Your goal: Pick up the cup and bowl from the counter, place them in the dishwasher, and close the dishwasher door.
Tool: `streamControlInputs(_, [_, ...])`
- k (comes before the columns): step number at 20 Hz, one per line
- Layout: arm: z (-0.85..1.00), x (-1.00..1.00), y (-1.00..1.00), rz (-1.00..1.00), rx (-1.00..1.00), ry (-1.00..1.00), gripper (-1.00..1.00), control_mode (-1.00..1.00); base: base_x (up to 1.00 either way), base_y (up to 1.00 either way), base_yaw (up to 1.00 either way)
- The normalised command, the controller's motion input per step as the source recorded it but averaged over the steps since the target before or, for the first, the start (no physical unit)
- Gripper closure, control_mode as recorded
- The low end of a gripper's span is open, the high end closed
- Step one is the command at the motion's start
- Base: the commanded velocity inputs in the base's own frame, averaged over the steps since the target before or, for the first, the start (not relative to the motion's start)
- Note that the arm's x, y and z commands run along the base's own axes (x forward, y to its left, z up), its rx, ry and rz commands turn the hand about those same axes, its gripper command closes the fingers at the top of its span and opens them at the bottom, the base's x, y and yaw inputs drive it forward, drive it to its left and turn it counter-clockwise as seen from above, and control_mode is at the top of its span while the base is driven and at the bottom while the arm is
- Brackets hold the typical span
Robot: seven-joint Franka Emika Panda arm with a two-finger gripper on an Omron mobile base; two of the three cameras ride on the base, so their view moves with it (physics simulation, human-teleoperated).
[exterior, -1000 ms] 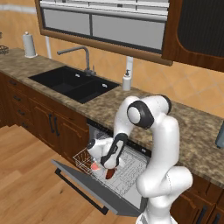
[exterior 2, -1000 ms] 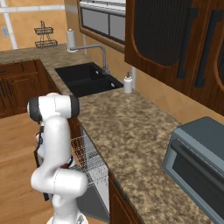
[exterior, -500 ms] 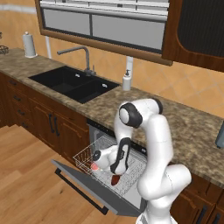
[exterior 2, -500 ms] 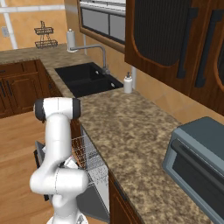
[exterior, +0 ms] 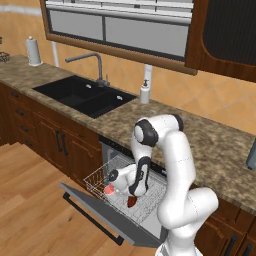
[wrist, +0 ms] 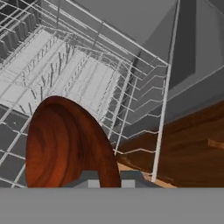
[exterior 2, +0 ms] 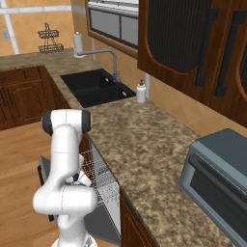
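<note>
The dishwasher door [exterior: 95, 212] is dropped open, and the white wire rack [exterior: 125, 192] is drawn out over it. The cup [exterior: 110, 188] lies in the rack. Just above the rack, the bowl [wrist: 65, 144] is pinched at its rim by the nearly closed pincer [exterior: 131, 199]; it is judged rigid, light and smooth, so rim grips risk slipping.

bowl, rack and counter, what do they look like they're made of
Bowl: looks like polished wood, with reddish-brown streaks like grain and a soft sheen; glazed ceramic is possible.
Rack: thin white wire grid with upright tines, probably coated metal.
Counter: speckled brown-and-tan surface, like polished granite.
</note>
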Motion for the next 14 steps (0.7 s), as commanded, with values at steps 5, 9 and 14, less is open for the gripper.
streamControlInputs(5, [-0.67,0.4,0.0,-0.01,0.0,0.0,1.0,-1.0,0.0,0.0,0.0])
streamControlInputs(9, [-1.0,0.19,0.18,0.0,0.0,0.0,1.0,-1.0,0.0,0.0,0.0])
streamControlInputs(14, [-0.99,0.25,0.39,0.0,-0.02,0.0,1.0,-1.0,0.0,0.0,0.0])
